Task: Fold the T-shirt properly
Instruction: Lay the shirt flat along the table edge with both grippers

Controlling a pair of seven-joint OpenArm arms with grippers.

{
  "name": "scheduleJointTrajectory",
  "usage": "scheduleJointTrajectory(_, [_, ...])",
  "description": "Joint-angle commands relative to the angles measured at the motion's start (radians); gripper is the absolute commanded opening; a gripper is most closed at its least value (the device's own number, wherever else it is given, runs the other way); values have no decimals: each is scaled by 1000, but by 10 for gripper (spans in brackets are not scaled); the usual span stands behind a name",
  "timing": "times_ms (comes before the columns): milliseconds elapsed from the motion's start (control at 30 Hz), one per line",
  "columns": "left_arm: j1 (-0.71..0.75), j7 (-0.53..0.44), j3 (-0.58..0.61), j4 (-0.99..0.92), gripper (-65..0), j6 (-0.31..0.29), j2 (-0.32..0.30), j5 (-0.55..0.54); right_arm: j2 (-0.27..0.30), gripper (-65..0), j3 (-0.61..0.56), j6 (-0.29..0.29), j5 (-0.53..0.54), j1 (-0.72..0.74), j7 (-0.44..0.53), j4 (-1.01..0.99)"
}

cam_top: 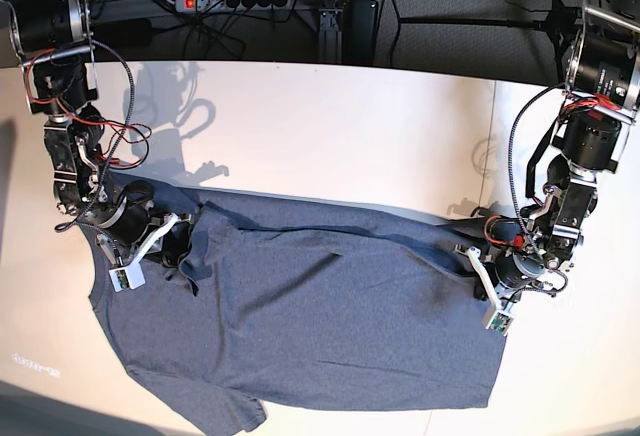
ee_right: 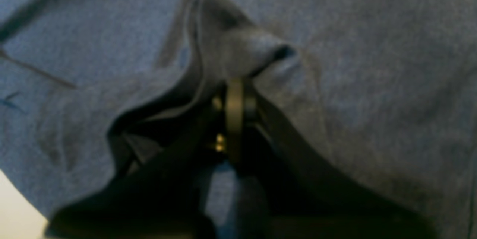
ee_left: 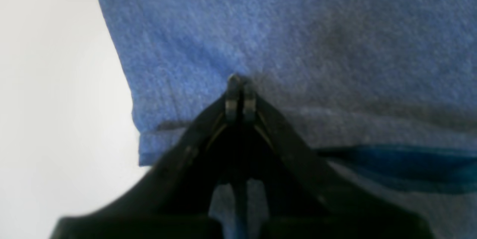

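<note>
Blue-grey heathered cotton fills most of the near half of the white table (cam_top: 330,126) in the base view: the T-shirt (cam_top: 320,306) is spread there, a short sleeve (cam_top: 225,416) lying at the nearest edge of the table and the body stretching across between the two arms. Its surface is mostly flat, with shallow creases running toward the far corners.

At the side where the left arm works, the left gripper (ee_left: 238,82) is seen pressed together, its jaws shut on the cloth close to a stitched hem (ee_left: 372,134), next to the shirt's edge and the bare table (ee_left: 56,82). A fold of fabric is visible under the hem.

At the other side, the right gripper (ee_right: 236,86) is likewise closed, and a bunched peak of the T-shirt (ee_right: 238,53) is pinched and lifted just ahead of its tips, with loose folds hanging around the jaws.

Farther back, beyond the table's rear edge, a power strip (cam_top: 235,0) with a lit red switch and dark cables are seen on the floor.
</note>
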Motion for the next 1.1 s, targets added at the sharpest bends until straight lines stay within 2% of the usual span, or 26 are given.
scheduleJointTrajectory(0, [26,77,4,18,-650,-60,-13,5,12,-650,12,3,-37,-29,-88,11])
scheduleJointTrajectory(233, [202,91,4,259,-650,-59,-104,5,20,-650,164,5,-37,-198,-108,191])
scheduleJointTrajectory(367, [286,97,-9,394,-650,-55,-134,13,46,-650,192,7,-35,-288,-119,288])
scheduleJointTrajectory(667, [469,181,-161,558,-650,-48,-134,20,92,-650,192,7,-33,-431,-159,430])
scheduleJointTrajectory(833, [586,177,-238,615,-650,-48,-133,20,113,-650,193,6,-26,-486,-160,465])
scheduleJointTrajectory(1067, [659,159,-253,689,-650,-49,-133,25,117,-650,207,7,-18,-555,-160,504])
